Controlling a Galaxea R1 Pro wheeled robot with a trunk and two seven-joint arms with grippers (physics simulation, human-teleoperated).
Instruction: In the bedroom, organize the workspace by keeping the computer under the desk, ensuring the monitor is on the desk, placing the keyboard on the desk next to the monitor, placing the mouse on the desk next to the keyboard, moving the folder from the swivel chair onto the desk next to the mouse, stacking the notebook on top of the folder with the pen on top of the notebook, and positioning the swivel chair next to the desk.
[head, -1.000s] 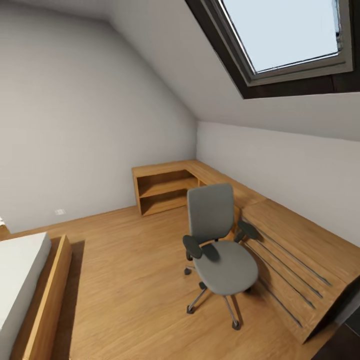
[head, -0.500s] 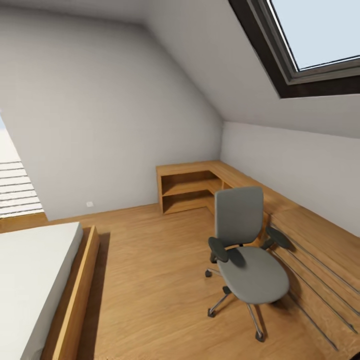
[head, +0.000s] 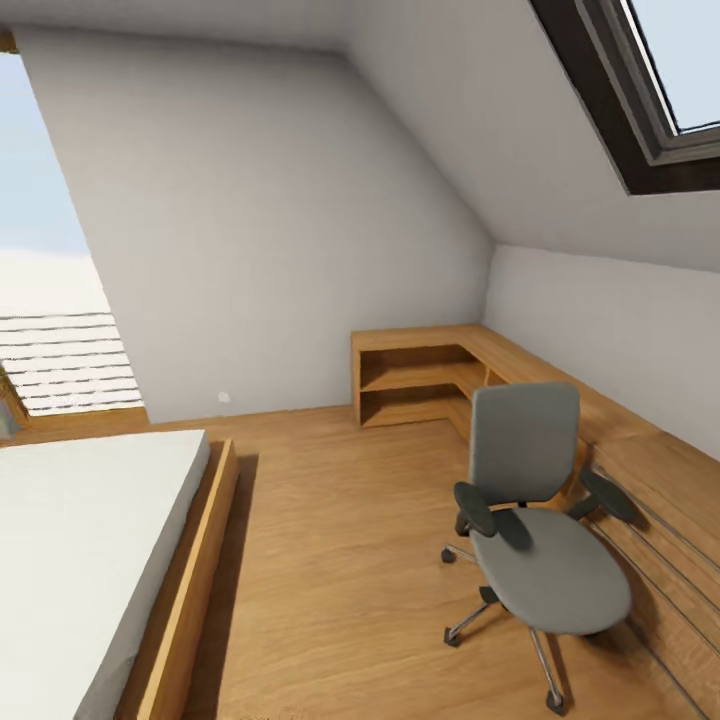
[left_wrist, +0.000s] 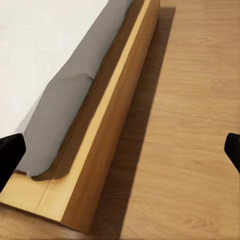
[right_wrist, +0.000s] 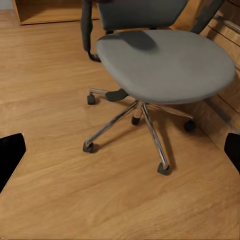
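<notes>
A rendered attic bedroom seen from the robot's head camera, with a sloped ceiling and a skylight (head: 665, 90) at upper right. A grey swivel chair (head: 535, 530) stands on the wooden floor (head: 330, 560), close beside a long wooden counter (head: 640, 450) that runs along the right wall to a corner shelf unit (head: 415, 385). A bed (head: 90, 560) with a pale mattress and wooden frame lies at the left. The chair's seat looks bare from both the head and right wrist views, with no folder on it, and the visible stretch of counter carries no monitor, keyboard or mouse, so the task appears to be at an early, searching stage with nearly every placement left to do; only the chair's position near the counter seems roughly right. The left tool (left_wrist: 120, 150) hangs above the bed frame and floor, its dark fingertips spread wide and holding nothing. The right tool (right_wrist: 120, 155) points at the chair's wheeled base, likewise spread wide and empty.
</notes>
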